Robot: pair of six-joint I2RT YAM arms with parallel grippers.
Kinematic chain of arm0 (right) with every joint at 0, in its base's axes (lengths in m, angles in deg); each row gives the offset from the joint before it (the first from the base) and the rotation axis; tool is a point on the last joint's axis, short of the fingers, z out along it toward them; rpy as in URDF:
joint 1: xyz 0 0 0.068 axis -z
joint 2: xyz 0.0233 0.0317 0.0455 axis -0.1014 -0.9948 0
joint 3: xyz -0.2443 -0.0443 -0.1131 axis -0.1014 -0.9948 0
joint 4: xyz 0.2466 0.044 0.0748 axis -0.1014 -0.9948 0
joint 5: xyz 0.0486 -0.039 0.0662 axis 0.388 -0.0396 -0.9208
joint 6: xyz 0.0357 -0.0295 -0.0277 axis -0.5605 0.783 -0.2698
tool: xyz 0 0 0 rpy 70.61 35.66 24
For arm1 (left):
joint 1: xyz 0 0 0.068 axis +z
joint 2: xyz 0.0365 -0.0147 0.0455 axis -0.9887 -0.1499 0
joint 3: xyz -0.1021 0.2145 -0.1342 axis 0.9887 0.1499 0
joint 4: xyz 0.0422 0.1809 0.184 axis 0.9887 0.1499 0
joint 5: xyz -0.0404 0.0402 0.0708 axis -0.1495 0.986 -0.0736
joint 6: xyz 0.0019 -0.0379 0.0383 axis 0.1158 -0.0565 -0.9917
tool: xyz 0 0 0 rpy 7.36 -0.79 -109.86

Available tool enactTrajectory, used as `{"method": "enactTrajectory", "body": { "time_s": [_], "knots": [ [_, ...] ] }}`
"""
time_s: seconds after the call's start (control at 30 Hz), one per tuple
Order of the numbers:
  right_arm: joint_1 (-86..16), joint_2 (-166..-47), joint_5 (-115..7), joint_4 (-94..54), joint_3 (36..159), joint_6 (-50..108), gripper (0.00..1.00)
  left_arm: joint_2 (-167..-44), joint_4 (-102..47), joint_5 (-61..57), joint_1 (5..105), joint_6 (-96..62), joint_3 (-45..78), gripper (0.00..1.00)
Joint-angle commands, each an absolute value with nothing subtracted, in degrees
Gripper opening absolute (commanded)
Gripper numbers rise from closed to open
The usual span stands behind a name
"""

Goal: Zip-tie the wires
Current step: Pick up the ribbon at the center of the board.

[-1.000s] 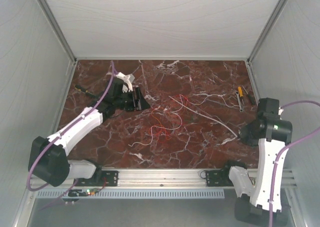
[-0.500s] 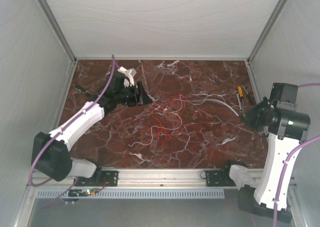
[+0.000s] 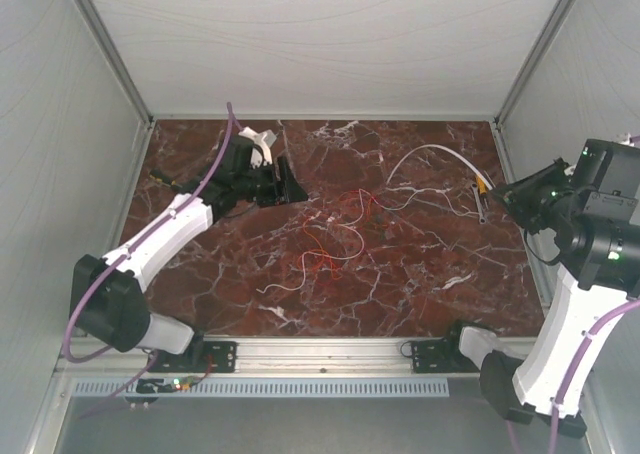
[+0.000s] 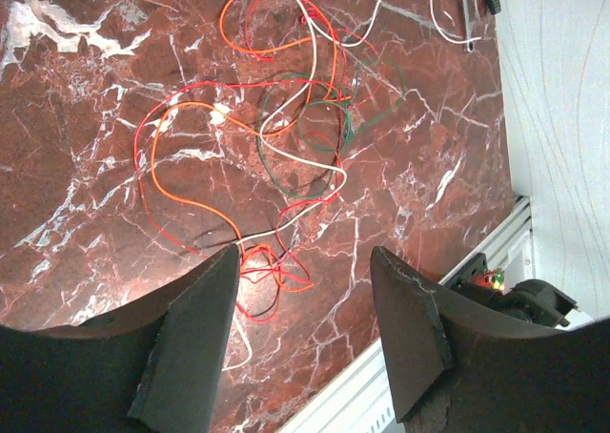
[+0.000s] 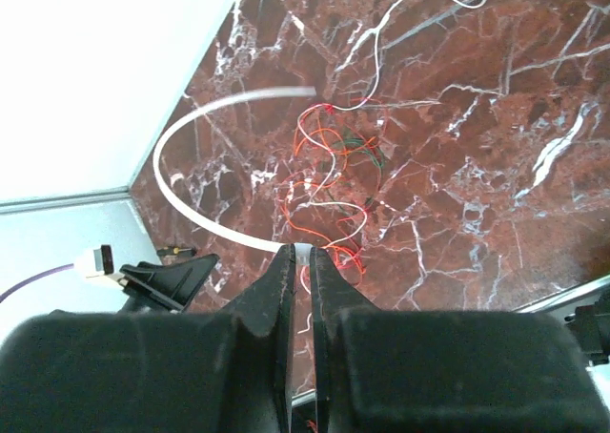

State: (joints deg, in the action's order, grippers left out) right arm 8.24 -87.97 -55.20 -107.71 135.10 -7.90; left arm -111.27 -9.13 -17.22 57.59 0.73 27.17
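Far left, rear of the red-brown marble tabletop [image 3: 400, 284]: a small dark object [image 3: 163, 178], too small to identify.

The white-shelled left arm [image 3: 165, 239], with a purple cable along it, reaches into the rear-left quarter. The black left gripper [image 3: 290, 187] hangs above the slab and points toward the centre. In the wrist view its jaws stand wide apart with nothing between them, and marble and strands show through the gap.

Centre: a loose tangle of very thin red-orange and white wires [image 3: 335, 236] lies flat on the marble, right of the left gripper and apart from it. The left wrist view adds a few dark green strands in the same tangle. One white curl trails toward the near edge. A longer white strand [image 3: 430, 190] runs off to the right.

Right rear: a long pale grey-white plastic zip tie [image 3: 435, 148], bent into a high arch. Its free end comes down near the right side of the tangle; I cannot tell whether it touches the marble or the wires. The other end is pinched in the black right gripper [image 3: 508, 196]. In the right wrist view those jaws are pressed narrow on the strip, which loops away from them to the left.

A yellow-handled hand tool [image 3: 481, 188] lies by the right edge, just beside the right gripper in the top view.

The white right arm [image 3: 565, 314] stands raised by the right wall. An aluminium rail [image 3: 330, 352] runs along the near edge.
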Motion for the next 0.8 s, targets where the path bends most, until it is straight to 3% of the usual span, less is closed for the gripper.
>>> {"method": "enactTrajectory", "body": {
  "time_s": [0.0,0.27,0.47,0.6,0.77],
  "knots": [
    [8.50,-87.39,-59.06,-103.76,136.13,-10.05,0.00,-111.58,-9.54,-18.70,57.30,1.60,23.32,0.57],
    [8.56,-85.98,-67.93,-92.18,129.74,-14.68,0.00,-109.07,-11.01,-9.90,56.11,-2.16,19.29,0.63],
    [7.53,-89.60,-71.98,-89.84,128.22,-14.92,0.00,-99.71,-27.89,3.69,49.93,-23.93,26.56,0.71],
    [3.05,-93.12,-70.69,-89.78,129.62,-14.77,0.00,-92.68,-42.93,-0.51,49.21,-41.34,35.13,0.72],
    [-4.64,-96.07,-67.81,-89.65,130.24,-16.93,0.00,-91.44,-38.26,-8.35,49.09,-55.07,31.08,0.71]
  ]
}}
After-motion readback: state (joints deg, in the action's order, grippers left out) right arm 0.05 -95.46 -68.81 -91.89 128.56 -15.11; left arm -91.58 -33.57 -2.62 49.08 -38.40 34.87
